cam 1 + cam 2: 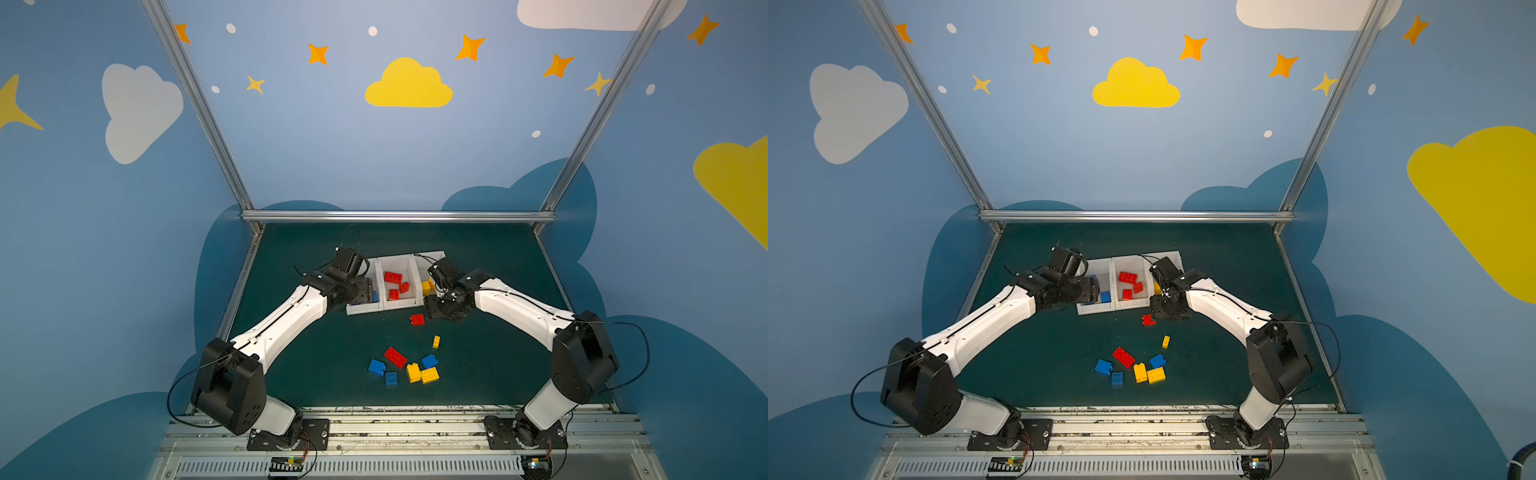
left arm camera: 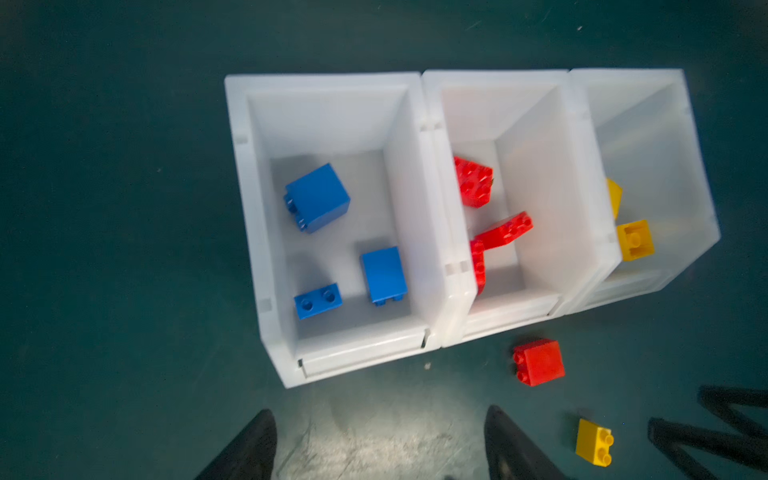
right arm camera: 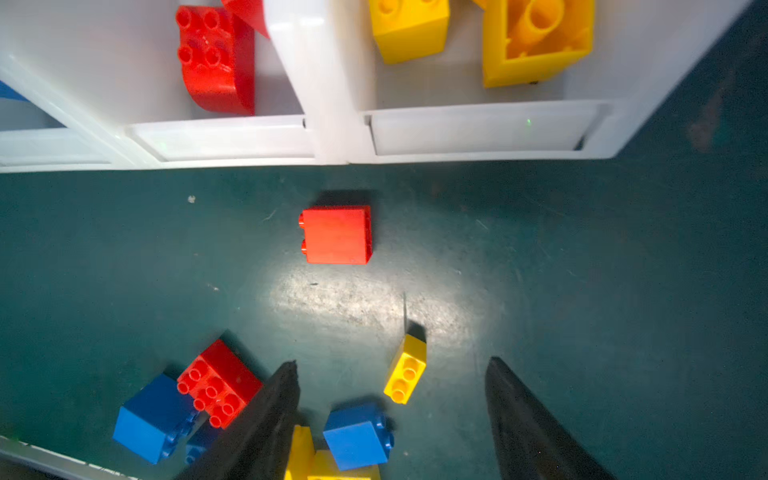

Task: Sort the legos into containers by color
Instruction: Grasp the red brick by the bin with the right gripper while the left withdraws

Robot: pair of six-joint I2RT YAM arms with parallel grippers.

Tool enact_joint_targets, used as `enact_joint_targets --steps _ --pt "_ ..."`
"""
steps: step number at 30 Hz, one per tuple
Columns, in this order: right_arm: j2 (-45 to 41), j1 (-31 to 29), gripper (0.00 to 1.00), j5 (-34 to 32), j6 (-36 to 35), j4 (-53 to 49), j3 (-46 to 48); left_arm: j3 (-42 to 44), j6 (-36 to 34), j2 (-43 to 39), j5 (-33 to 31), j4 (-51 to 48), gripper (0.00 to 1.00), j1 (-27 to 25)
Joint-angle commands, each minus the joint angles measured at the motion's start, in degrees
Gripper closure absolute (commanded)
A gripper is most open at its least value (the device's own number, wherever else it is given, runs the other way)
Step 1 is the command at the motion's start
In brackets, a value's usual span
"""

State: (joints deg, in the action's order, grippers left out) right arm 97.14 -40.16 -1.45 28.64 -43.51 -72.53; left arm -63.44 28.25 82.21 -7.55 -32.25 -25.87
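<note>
I reckon the sort is about half done. The left wrist view shows three blue bricks [image 2: 318, 197] in the blue bin [image 2: 243, 187] and three red bricks [image 2: 473, 183] in the middle bin [image 2: 494, 79]. At least two yellow bricks [image 2: 635, 240] lie in the end bin [image 2: 623, 77].

Eight pieces are left on the desk [image 1: 311, 374]. A lone red brick [image 1: 417, 319] sits just in front of the bins and a small yellow brick [image 1: 436, 341] a little nearer me. A loose cluster [image 1: 405, 368] holds one red, three blue and two yellow.

The left gripper [image 2: 380, 449] is spread and empty above the blue bin's front. The right gripper [image 3: 394, 362] is also spread and carries nothing, hovering by the end bin's front edge.

In both top views the left arm covers part of the blue bin and the right wrist hides part of the yellow one. The end bin's wall cuts off its contents in the left wrist view, so my yellow count is uncertain. The right wrist view clips the cluster.
</note>
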Motion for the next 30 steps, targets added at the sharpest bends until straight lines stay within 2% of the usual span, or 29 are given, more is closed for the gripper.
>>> enact_joint_targets --steps 1,15,30 --pt "3.07 -1.55 0.3 -0.35 -0.46 -1.42 -2.42 3.22 2.51 -3.49 -0.35 0.96 0.21 0.91" --pt "13.99 -4.09 0.32 -2.94 -0.98 -2.55 -9.67 14.06 5.84 -14.51 -1.85 3.41 0.2 1.87" --pt "19.12 -4.44 0.45 -3.28 0.19 -0.45 -11.57 16.33 6.38 -17.03 -2.42 3.33 0.2 1.86"
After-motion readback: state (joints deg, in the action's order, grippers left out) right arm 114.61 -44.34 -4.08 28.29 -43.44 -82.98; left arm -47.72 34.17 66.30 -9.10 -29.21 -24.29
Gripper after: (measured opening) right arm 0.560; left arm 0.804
